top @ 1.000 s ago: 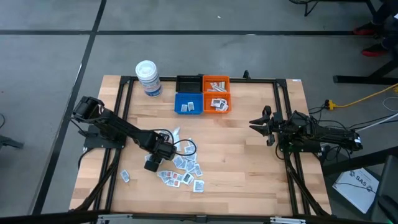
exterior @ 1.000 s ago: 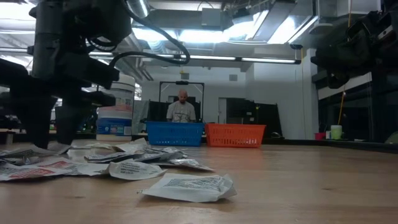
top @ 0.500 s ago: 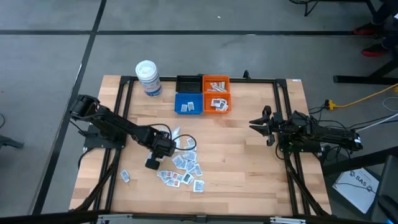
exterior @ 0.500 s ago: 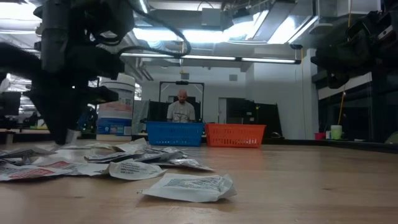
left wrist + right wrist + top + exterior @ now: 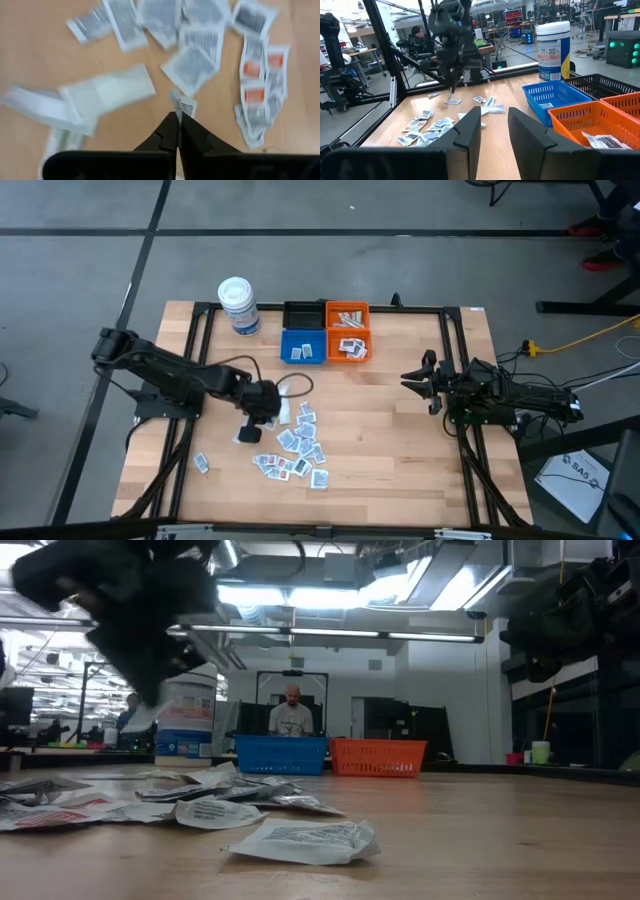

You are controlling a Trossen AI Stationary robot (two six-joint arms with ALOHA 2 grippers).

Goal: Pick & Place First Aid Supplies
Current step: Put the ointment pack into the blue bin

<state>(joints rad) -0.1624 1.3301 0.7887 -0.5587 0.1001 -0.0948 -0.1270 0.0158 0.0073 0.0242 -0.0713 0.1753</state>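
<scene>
From above, I see my left gripper (image 5: 248,436) over the scatter of small flat white sachets (image 5: 296,448) on the pale wooden table (image 5: 400,440). The left wrist view shows its fingers pinched together on one white printed sachet (image 5: 184,106) (lifted clear). My right gripper (image 5: 492,131) waits near the table's right edge, fingers apart.

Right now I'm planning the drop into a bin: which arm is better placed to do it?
Left. Its claw is shut on a sachet, lifted above the pile. The right claw is open, holds nothing and hangs at the table's right side.
</scene>
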